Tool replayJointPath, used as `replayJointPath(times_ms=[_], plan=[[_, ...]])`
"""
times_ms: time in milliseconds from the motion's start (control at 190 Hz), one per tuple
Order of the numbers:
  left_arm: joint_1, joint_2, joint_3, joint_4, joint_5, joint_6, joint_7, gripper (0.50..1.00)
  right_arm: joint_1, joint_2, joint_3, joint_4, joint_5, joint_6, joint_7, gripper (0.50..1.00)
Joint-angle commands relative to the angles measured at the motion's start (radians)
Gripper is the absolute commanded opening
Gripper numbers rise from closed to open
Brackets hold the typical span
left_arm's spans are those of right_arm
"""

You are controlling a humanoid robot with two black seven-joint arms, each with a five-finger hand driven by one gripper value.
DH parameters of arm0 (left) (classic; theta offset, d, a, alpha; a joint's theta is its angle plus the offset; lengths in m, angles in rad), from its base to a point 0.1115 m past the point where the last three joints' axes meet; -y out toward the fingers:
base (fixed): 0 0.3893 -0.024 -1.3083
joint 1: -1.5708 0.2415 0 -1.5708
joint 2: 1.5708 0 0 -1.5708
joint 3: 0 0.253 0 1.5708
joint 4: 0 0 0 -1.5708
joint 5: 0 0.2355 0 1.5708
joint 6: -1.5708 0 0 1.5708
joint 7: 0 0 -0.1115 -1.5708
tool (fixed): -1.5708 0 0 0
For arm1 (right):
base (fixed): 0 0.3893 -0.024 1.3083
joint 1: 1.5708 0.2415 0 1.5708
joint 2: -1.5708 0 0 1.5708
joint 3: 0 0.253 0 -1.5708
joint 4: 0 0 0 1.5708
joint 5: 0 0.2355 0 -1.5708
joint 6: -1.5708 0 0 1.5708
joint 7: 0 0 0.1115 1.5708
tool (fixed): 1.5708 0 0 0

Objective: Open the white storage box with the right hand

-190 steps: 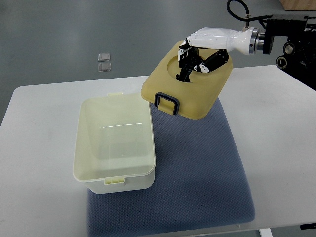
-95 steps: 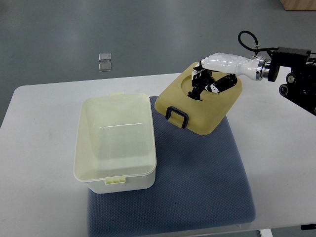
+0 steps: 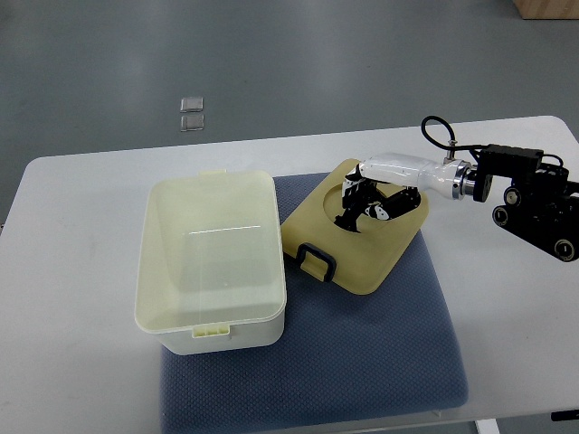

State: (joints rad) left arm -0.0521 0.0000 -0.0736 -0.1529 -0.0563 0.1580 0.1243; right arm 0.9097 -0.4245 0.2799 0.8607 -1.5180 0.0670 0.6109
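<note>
One arm is in your view, the right one, coming in from the right edge over the white table [image 3: 81, 271]. Your right robot hand [image 3: 366, 204] sits on the yellowish lid [image 3: 357, 242], its dark fingers [image 3: 351, 217] curled down into the round recess in the lid's top and closed on the lid there. You can see the white shell of the hand lying across the lid's far right part, with the black wrist hardware behind it over the table.

You have the lid off the box. You are lowering it just above the blue-grey mat [image 3: 380, 344], just to the right of the white storage box [image 3: 210, 262], with its left corner close against the box's right wall; whether they touch you cannot tell. The lid looks slightly tilted, its far side raised a little under the hand, and it is not yet fully down on the mat. A dark handle loop [image 3: 316, 259] shows on the lid's near left edge.

Your white storage box stands open and upright at the left side of the mat, partly over the bare table, its inside showing pale and with nothing visible in it. A small latch tab sticks out at its near rim and another at its far rim.

Beyond the table, on the grey floor, you can see two small clear squares [image 3: 191, 115] lying one behind the other.
</note>
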Motion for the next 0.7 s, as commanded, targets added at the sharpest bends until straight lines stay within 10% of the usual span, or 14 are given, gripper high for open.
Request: replayJointPath(times_ms=[0,132,221,358,696], plan=[[0.0,0.0,0.0,0.0,0.0,0.0,0.0,1.0,-0.02,0.012,-0.002,0.0,-0.001,-0.001,0.0,0.5],[0.0,0.0,0.0,0.001,0.001,0.0,0.0,1.0,-0.031,0.013,-0.001,0.0,0.002,0.0,0.0,0.562],[0.0,0.0,0.0,0.0,0.0,0.0,0.0,1.0,-0.04,0.013,0.004,0.0,0.013,0.0,0.0,0.758],[0.0,0.0,0.0,0.0,0.0,0.0,0.0,1.0,-0.049,0.016,0.005,0.004,0.064,0.005,0.0,0.899],[0.0,0.0,0.0,0.001,0.0,0.0,0.0,1.0,-0.049,0.024,0.024,0.004,0.395,0.007,0.0,0.924]])
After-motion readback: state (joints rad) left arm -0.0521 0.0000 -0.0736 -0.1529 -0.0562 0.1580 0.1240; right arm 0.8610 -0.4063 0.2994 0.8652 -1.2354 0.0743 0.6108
